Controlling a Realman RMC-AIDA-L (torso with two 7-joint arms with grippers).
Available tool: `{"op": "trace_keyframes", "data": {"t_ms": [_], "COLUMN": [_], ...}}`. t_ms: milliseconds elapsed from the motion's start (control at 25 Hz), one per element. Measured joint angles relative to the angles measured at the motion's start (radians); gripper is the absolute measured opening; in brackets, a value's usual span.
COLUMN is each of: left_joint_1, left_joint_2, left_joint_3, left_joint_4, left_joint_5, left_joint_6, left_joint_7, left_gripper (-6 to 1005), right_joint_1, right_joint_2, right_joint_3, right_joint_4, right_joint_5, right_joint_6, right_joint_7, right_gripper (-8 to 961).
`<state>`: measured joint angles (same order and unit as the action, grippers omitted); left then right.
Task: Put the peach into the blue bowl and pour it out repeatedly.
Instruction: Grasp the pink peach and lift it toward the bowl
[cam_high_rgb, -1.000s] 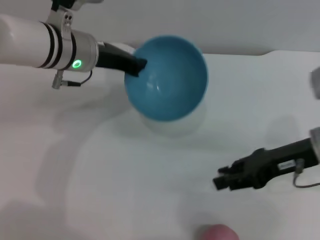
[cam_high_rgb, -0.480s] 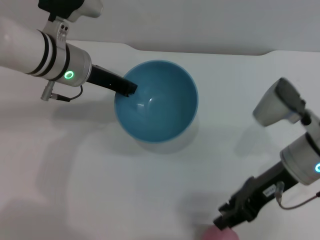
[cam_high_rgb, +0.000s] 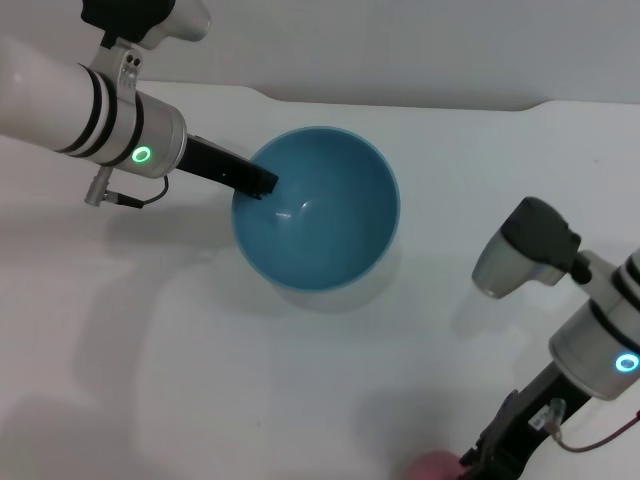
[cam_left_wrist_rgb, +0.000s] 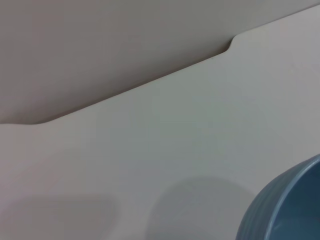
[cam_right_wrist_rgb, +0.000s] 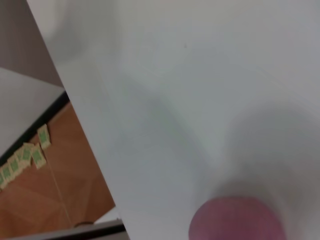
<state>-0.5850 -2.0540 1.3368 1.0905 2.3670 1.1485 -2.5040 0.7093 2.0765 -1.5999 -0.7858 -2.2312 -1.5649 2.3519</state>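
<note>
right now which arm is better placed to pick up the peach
Right. The right gripper hangs right beside the peach at the near table edge, while the left gripper is busy at the blue bowl's rim.

The left arm reaches in from the far left, its white forearm showing a green ring light, and its dark left end effector is clamped on a rim. The right arm angles down at the near right edge; the right end effector is largely cut off, its fingers apparently unreadable.
</note>
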Motion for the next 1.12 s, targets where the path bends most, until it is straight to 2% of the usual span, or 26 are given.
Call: {"op": "trace_keyframes", "data": {"t_ms": [360,480,680,1120], "left_joint_1": [-0.004,-0.004,-0.002,-0.005], "left_joint_2": [-0.002,-0.002,-0.002,0.001], "left_joint_3": [0.001,0.001,-0.001,0.001], "left_joint_4": [-0.005,-0.006,-0.006,-0.006], "left_joint_5": [0.000,0.000,0.000,0.000], "left_joint_6": [-0.005,-0.007,-0.011,-0.022], "left_joint_7": [0.002,0.004,0.006,0.011], "left_gripper": [-1,-1,-1,-1], "right_joint_1": [0.012,0.014,0.017,0.001], "right_joint_2": [0.008,0.008,0.007,0.001], "right_joint_3": [-0.146,-0.160,-0.158,-0.132], "right_joint_4": [0.006,0.006,0.007,0.005], "right_joint_5": [0.039,0.047,0.051,0.085], "right_joint_6": [0.151,0.168,0.185,0.190], "right_joint_7": [0.052,0.053,0.053,0.047], "right_gripper": [394,393,328,120]}}
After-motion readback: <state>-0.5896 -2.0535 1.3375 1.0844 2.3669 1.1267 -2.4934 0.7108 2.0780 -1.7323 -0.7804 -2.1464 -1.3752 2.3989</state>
